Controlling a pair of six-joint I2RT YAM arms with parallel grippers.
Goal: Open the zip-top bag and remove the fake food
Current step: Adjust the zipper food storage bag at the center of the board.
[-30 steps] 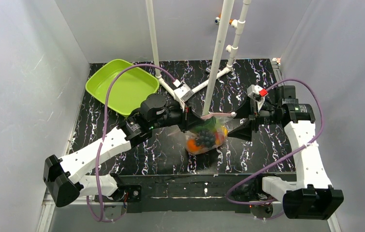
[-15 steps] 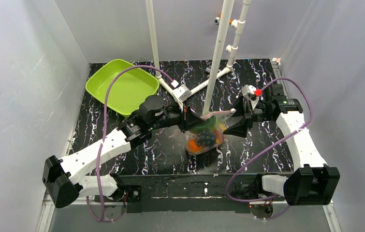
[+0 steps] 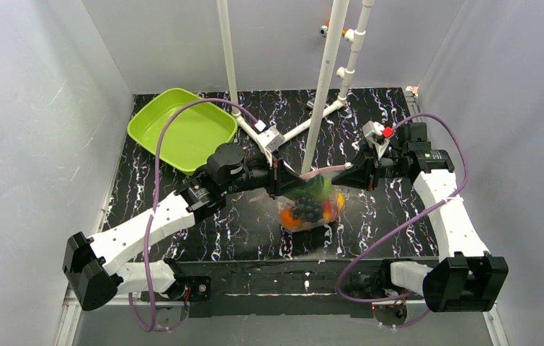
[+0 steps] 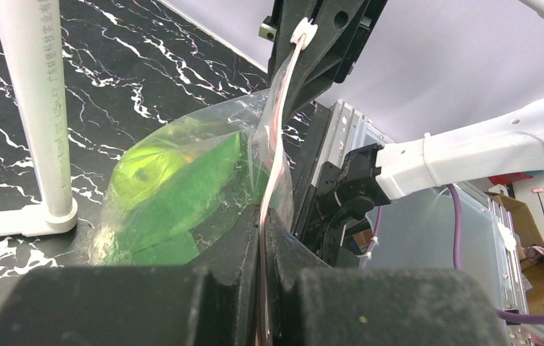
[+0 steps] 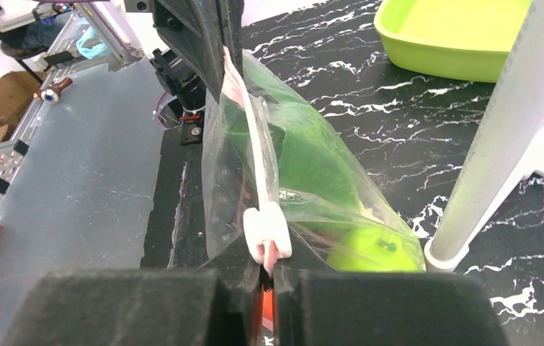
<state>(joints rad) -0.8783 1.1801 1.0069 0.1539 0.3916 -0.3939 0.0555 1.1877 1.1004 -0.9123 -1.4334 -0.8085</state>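
The zip-top bag hangs between both grippers, bulging with fake food: dark grapes, orange pieces and a green leafy piece. My left gripper is shut on the left end of the pink zip strip; the left wrist view shows the strip pinched flat in my left gripper. My right gripper is shut on the strip's other end. In the right wrist view my right gripper has its jaws closed just behind the white slider. A green apple shows through the plastic.
A lime-green tray sits at the back left of the black marbled table. White pipe uprights and their floor braces stand just behind the bag. Grey walls close in on both sides.
My right gripper has moved left onto the bag's mouth and closed from wide open onto the zip strip by the slider. The left gripper kept its grip and place.
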